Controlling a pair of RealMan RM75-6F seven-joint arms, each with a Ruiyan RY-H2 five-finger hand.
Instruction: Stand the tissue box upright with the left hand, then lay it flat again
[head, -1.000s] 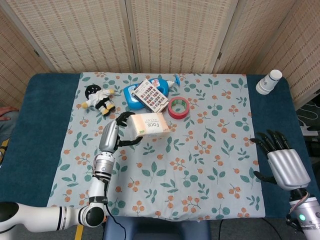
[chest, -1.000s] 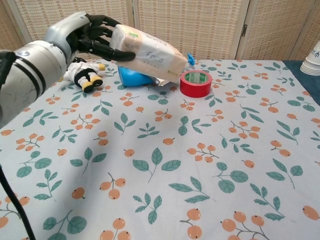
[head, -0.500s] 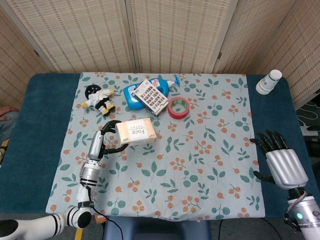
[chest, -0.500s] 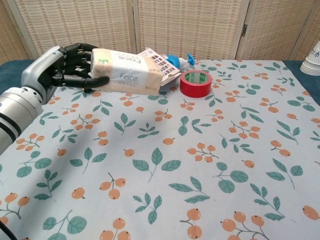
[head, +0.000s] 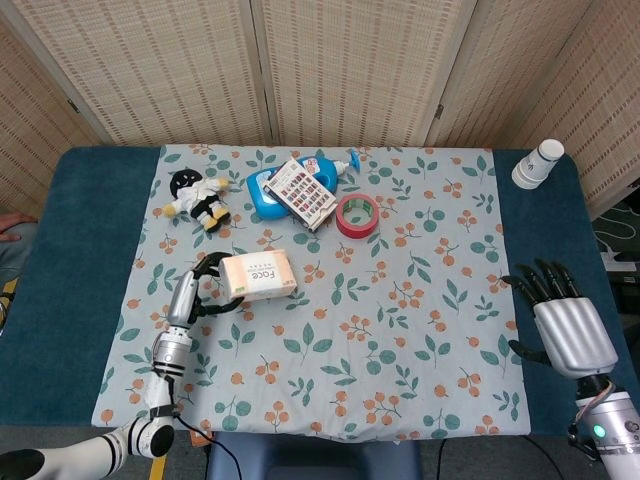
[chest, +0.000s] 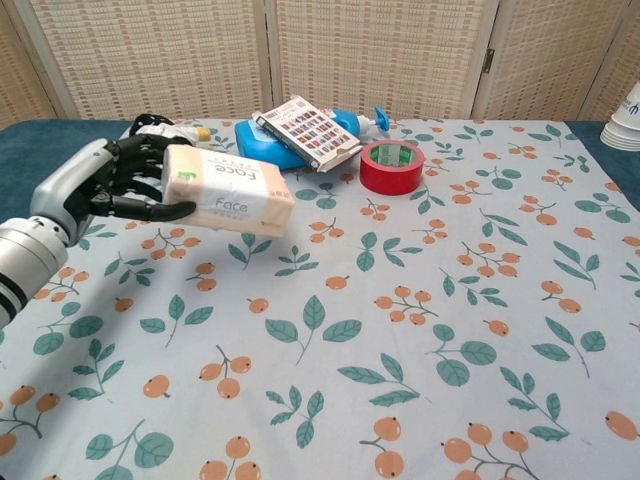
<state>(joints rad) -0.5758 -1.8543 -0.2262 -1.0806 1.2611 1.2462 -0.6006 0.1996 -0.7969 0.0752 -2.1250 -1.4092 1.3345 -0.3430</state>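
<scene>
While my left hand (head: 196, 292) gripped the cream plastic-wrapped tissue box (head: 259, 275) printed "Face", its dark fingers (chest: 140, 207) were wrapped around the box's left end. From the chest view the box lay lengthwise with its broad side facing me, over the left part of the leaf-and-berry patterned cloth (head: 420, 300) on the desk; its underside was clear of the cloth. My right hand (head: 566, 325) sat at the near right edge, fingers spread and holding nothing. Further back lay a blue detergent bottle (chest: 268, 152) with a flat patterned card pack (chest: 306, 130) resting on it, and a red tape roll (chest: 391, 166) just to the right of them. A small black-and-white plush toy (head: 196, 196) lay at the far left, and a white paper cup stack (head: 538, 163) stood at the far right corner.
</scene>
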